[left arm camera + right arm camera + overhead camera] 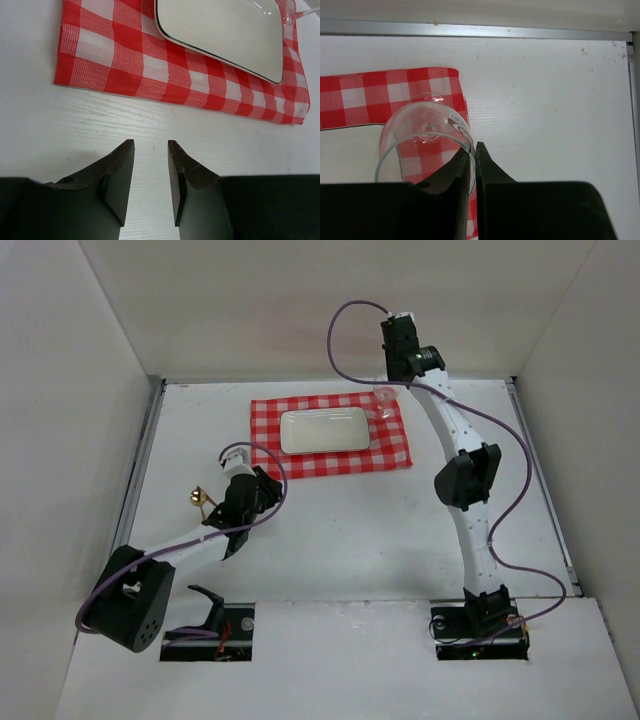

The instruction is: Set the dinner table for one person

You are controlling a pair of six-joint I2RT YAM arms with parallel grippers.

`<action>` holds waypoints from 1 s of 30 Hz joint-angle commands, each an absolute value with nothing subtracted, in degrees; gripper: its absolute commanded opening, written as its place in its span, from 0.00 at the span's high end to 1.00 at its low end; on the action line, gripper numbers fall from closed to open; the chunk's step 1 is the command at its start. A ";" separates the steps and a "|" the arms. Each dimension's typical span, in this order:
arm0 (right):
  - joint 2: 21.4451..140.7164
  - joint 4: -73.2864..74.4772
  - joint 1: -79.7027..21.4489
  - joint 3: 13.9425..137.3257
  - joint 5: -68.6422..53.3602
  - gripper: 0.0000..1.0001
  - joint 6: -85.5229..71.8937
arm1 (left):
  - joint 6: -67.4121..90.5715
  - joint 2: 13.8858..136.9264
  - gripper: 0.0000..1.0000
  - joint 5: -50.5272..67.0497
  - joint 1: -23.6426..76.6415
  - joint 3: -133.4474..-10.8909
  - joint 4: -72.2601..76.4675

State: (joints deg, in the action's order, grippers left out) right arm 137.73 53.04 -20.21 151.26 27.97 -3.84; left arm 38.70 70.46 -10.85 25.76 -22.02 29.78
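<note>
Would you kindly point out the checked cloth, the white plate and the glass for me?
checked cloth (pixel 386 453), top view, its bare near right part.
white plate (pixel 325 430), top view, its centre.
glass (pixel 426 131), right wrist view, its bowl.

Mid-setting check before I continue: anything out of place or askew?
A small gold object lies on the bare dinner table, left of the checked cloth and apart from the plate; too small to identify. Nothing looks spilled or broken.

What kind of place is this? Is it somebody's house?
Likely a robot test booth, not a house: plain white walls box in the dinner table, and the left arm and right arm are bolted at its near edge. A checked cloth holds one plate.
</note>
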 commanded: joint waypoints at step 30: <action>135.00 47.37 -19.73 157.68 27.33 0.40 -4.66 | 39.20 71.37 0.69 -10.46 25.27 -22.59 32.08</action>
